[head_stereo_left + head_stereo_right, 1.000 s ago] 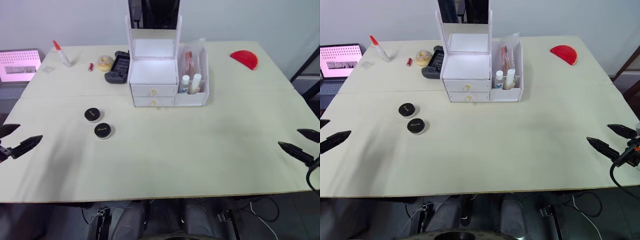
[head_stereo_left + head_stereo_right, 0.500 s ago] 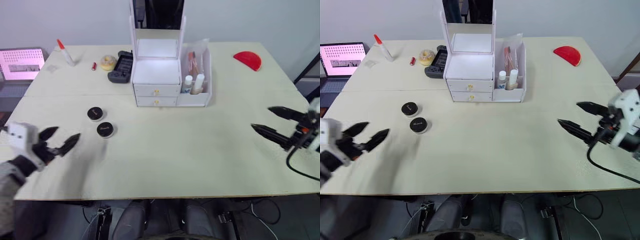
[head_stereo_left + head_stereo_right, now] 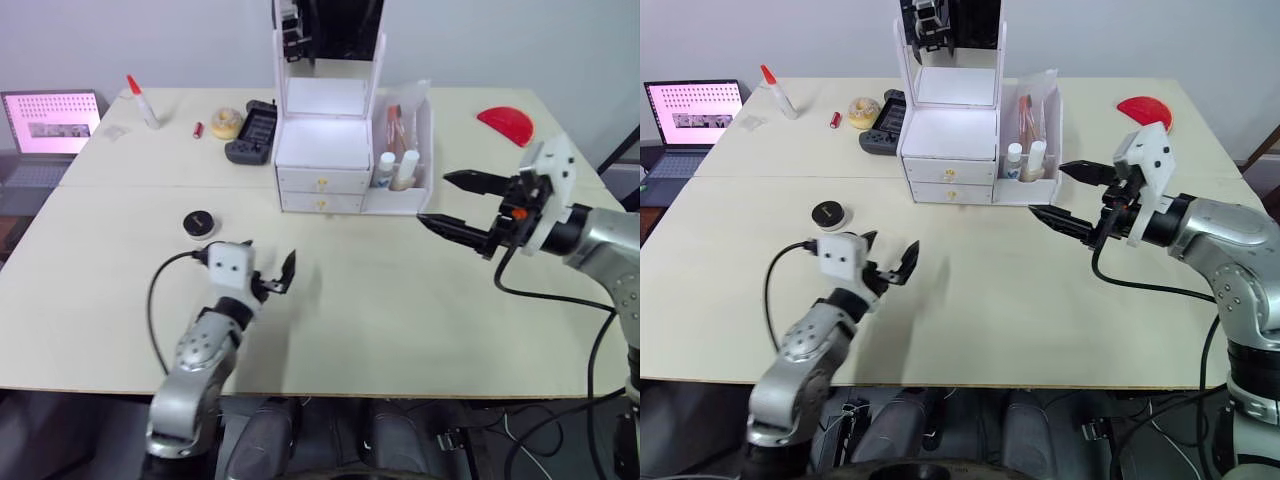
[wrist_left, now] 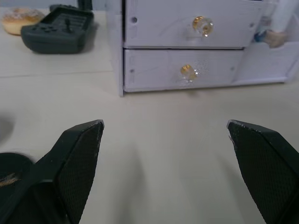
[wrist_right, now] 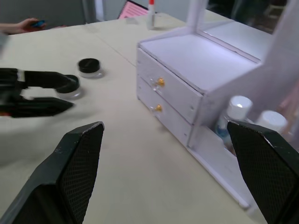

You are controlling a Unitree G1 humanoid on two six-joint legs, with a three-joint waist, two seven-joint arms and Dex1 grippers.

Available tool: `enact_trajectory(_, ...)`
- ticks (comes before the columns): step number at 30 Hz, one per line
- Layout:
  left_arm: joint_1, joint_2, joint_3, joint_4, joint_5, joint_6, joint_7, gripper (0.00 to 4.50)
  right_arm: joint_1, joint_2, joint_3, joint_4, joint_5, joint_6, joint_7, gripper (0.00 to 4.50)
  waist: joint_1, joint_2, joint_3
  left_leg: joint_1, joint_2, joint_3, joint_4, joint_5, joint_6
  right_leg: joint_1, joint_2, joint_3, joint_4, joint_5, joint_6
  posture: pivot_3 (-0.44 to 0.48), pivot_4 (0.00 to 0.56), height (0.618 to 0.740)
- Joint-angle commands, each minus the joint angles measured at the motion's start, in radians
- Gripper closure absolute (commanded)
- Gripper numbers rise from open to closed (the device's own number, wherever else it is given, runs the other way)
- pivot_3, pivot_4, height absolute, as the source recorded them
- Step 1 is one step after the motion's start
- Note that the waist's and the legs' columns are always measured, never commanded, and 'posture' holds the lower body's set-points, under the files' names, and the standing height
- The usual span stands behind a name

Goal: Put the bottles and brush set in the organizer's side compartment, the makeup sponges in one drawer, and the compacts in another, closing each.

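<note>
**Two open grippers over a pale table, organizer at the far centre**

A smooth cream table (image 3: 400, 330) carries a boxy white plastic organizer (image 3: 325, 150) with an upright mirror at 12 o'clock. Both its small gold-knobbed drawers (image 4: 187, 72) are closed. Its open side bin holds two slim white-capped bottles (image 3: 395, 170) standing upright and a clear flat pouch of orange-handled brushes (image 3: 397, 115).

One round black compact (image 3: 201, 222) lies at 10 o'clock. A second compact (image 5: 67, 84) sits beside the left gripper (image 3: 268, 273), whose black pointed fingers are spread apart, holding nothing.

The right gripper (image 3: 460, 205) hovers at 2 o'clock near the bin, fingers wide and empty.

Bare tabletop stretches along the near edge and right side. A dark grey game controller (image 3: 250, 132) lies just left of the organizer.
</note>
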Motion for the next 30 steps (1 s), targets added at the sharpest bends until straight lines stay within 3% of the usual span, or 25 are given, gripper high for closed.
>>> enact_trajectory(1,-0.104,-0.06,-0.1,0.141,0.103,-0.08,0.061,0.05,-0.044,-0.015,0.002,0.008,-0.003,0.0,0.013,0.0,0.0,0.0,0.0,0.0,0.0,0.0,0.0,0.0,0.0,0.0,0.0,0.0,0.0,0.001,0.002,0.0,0.15,0.738)
enact_trajectory(13,-0.393,-0.206,-0.053,0.61,0.17,-0.276,0.214,0.05,-0.011,-0.026,-0.022,-0.001,-0.004,0.008,0.031,0.0,0.0,0.0,0.0,-0.001,0.001,-0.001,0.0,0.0,0.0,-0.001,0.003,0.0,0.0,0.002,0.004,0.0,0.15,0.738)
enact_trajectory(23,-0.529,-0.238,-0.006,0.796,0.179,-0.359,0.252,0.05,0.022,-0.02,-0.044,-0.038,0.013,0.021,0.01,0.0,-0.002,0.0,0.0,-0.001,0.001,-0.001,0.0,0.0,0.0,0.0,0.003,0.0,0.0,0.002,0.005,0.0,0.15,0.738)
enact_trajectory(30,-0.548,-0.249,0.013,0.837,0.173,-0.372,0.258,0.05,0.02,-0.016,-0.049,-0.047,0.017,0.03,0.001,0.0,-0.002,0.0,0.0,-0.001,0.001,-0.001,0.0,0.0,0.0,-0.001,0.003,0.0,-0.001,0.002,0.005,0.0,0.15,0.738)
